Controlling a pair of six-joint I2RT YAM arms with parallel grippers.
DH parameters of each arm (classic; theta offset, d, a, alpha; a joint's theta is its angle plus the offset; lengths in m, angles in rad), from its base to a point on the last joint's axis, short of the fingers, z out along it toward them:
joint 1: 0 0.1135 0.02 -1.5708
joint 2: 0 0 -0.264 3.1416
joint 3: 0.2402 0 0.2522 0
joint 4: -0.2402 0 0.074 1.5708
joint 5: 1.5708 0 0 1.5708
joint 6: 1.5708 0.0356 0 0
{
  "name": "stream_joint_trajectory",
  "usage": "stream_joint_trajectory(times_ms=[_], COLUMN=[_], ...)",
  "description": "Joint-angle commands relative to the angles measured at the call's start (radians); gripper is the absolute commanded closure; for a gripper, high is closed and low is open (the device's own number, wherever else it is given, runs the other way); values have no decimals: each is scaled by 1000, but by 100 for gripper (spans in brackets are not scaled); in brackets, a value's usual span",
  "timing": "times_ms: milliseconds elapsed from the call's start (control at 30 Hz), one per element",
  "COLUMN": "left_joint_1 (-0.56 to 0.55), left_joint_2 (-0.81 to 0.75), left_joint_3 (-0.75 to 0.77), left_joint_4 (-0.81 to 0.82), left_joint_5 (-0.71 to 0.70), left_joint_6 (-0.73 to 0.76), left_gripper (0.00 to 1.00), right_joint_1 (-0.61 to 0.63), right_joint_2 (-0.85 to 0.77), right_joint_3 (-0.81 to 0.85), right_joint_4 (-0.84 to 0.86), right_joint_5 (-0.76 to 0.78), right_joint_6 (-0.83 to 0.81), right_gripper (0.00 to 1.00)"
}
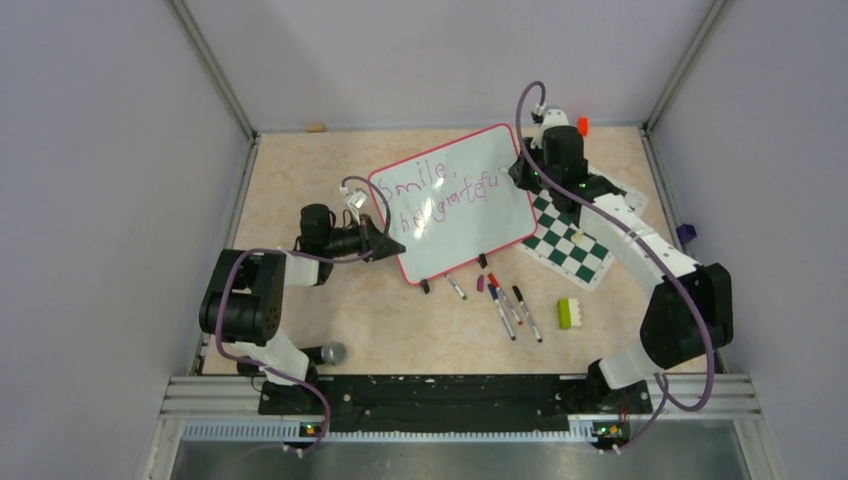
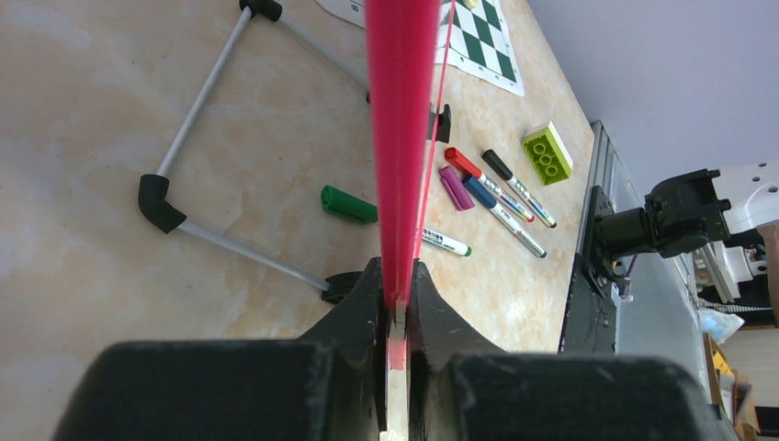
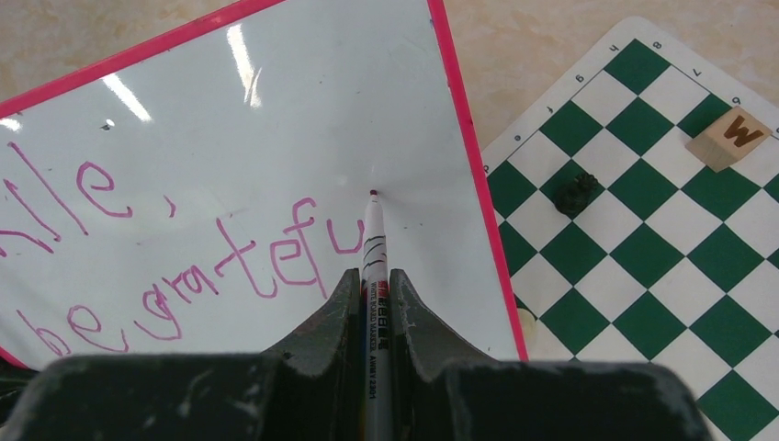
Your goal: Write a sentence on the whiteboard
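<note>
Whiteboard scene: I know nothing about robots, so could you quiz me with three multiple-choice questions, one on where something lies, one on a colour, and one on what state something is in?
1. In the top view, where does the chess mat lie relative to the whiteboard?
A) to its left
B) on top of it
C) to its right

2. What colour is the lettering on the board?
A) purple-magenta
B) green
C) black

3. What state is the right end effector in?
A) open and empty
B) shut on a marker
C) shut on a green brick

Answers:
1 C: the chequered mat lies along the board's right edge.
2 A: the right wrist view shows the strokes up close in purple-magenta.
3 B: its jaws clamp the marker's barrel, with the tip at the board.
</note>
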Motion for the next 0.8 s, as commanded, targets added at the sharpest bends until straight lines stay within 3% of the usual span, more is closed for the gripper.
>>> stream_joint_trajectory(times_ms=[0, 767], left_joint_1=[-11, -11], left_joint_2=[37, 38], left_joint_3=[-11, -10], left_joint_4=[-129, -130], left_joint_5=[-87, -86], left_joint_6=[14, 14], left_gripper=[100, 100], right_joint_1=[-17, -23], right_joint_2=[16, 17], right_joint_3=[59, -10], right_joint_4=[37, 41], right_joint_5=[15, -8], right_joint_6=[-2, -1], right_gripper=[100, 100])
